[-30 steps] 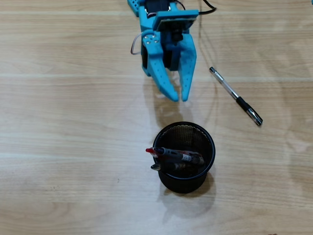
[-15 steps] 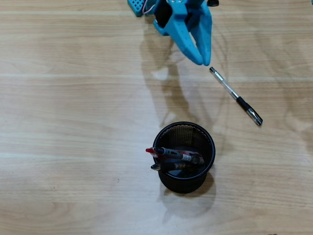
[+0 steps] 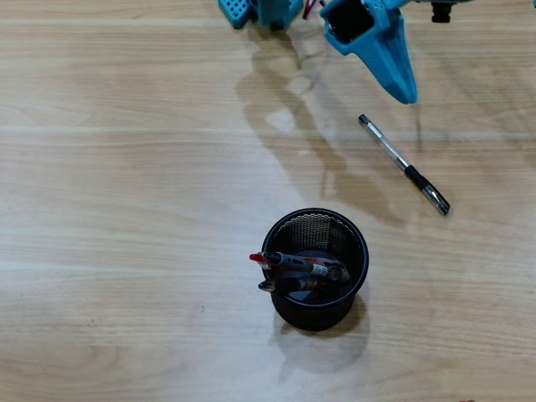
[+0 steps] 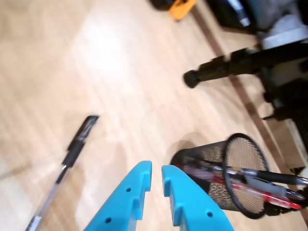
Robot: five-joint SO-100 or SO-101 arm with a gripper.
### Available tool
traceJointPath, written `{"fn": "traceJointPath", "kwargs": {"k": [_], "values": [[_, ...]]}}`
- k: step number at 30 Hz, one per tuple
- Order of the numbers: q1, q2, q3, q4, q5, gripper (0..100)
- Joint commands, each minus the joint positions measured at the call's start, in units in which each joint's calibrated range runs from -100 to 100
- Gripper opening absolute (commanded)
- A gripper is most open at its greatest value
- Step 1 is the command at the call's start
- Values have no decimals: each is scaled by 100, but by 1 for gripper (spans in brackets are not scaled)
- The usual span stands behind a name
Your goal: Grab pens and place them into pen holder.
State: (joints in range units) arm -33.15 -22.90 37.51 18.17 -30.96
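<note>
**Nearly done: one pen left on the table**

Evidently most of the job is finished. In the overhead view the pen holder (image 3: 316,268) stands on the wooden table (image 3: 126,209) a little below the middle of the picture, and pens already rest inside it, their ends sticking out over the rim at about 9 o'clock. A red pen (image 3: 289,262) is plain to see, with at least one darker pen (image 3: 285,285) just beneath it; the wrist view suggests three barrels in the cup, though the exact count is hard to make out.

One clear pen (image 3: 404,164) lies flat on the table, up at about 1 o'clock from the holder and well apart from it, its dark grip end pointing toward 5 o'clock.

The blue gripper (image 4: 156,174) hangs near the top edge of the overhead view, at about 12 o'clock from the loose pen and clear of it. Its fingers are nearly together, with only a thin slit between the tips, and they hold nothing.

What seems left is a single pick: spread the fingers, come down over that pen, carry it to the holder and drop it in.
</note>
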Motion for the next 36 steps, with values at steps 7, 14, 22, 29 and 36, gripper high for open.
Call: {"fn": "traceJointPath", "kwargs": {"k": [7, 14, 22, 29, 36], "values": [[-520, 749, 3, 237, 40, 3], [-829, 1253, -51, 185, -422, 3], [-820, 1631, 12, 254, -1534, 3], [-593, 1824, 12, 254, -1793, 3], [-411, 2017, -384, 1184, -2103, 13]]}}
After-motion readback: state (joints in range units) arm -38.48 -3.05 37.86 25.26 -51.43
